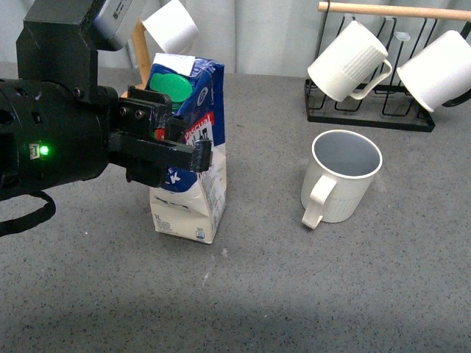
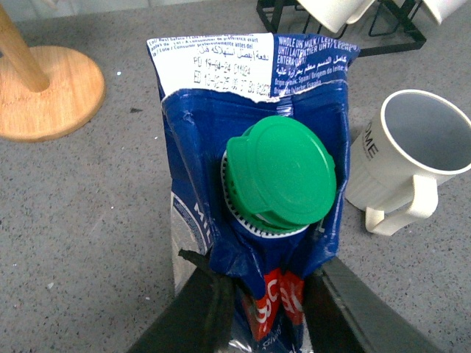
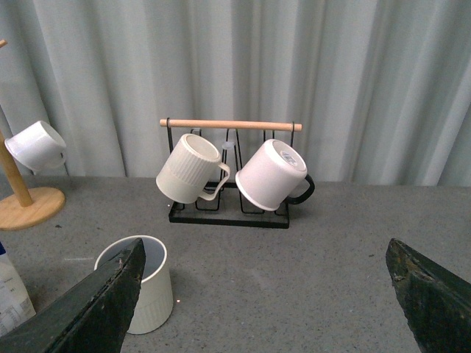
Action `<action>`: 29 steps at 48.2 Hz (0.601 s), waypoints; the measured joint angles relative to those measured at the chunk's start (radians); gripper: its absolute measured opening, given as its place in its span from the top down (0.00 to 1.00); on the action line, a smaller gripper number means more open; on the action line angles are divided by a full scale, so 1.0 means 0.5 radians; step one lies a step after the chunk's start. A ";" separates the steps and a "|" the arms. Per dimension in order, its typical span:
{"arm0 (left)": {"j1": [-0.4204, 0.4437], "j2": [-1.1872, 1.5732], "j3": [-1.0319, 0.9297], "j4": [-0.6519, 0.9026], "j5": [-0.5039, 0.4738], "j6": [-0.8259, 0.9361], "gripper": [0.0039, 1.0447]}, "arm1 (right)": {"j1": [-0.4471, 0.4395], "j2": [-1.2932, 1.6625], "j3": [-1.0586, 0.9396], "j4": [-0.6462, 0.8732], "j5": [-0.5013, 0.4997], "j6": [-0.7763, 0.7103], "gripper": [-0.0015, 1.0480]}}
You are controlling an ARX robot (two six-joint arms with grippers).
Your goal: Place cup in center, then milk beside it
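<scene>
The milk (image 1: 193, 180), a blue-and-white carton with a green cap, stands on the grey table left of centre. My left gripper (image 1: 173, 143) is shut on its upper part; in the left wrist view the jaws pinch the carton (image 2: 250, 147) below the cap, by the red label. The cup (image 1: 340, 175), a smooth cream mug with a grey-blue inside, stands upright to the carton's right, handle toward the front. It also shows in the left wrist view (image 2: 401, 158) and the right wrist view (image 3: 143, 283). My right gripper (image 3: 265, 294) is open and empty above the table; it is out of the front view.
A black wire rack (image 1: 368, 110) with a wooden bar at the back right holds a ribbed white mug (image 1: 349, 60) and a smooth white mug (image 1: 440, 70). A wooden mug tree (image 2: 44, 88) with a white mug (image 1: 171, 26) stands at the back left.
</scene>
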 joint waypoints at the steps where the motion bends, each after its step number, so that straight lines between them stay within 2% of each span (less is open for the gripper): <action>1: -0.011 -0.004 0.005 0.000 -0.014 0.000 0.79 | 0.000 0.000 0.000 0.000 0.000 0.000 0.09; 11: -0.112 0.019 0.089 0.072 -0.085 -0.001 0.95 | 0.000 0.000 0.000 0.000 0.000 0.000 0.09; 29: -0.217 0.252 0.285 0.185 -0.151 0.014 0.95 | 0.000 0.000 0.000 0.000 0.000 0.000 0.09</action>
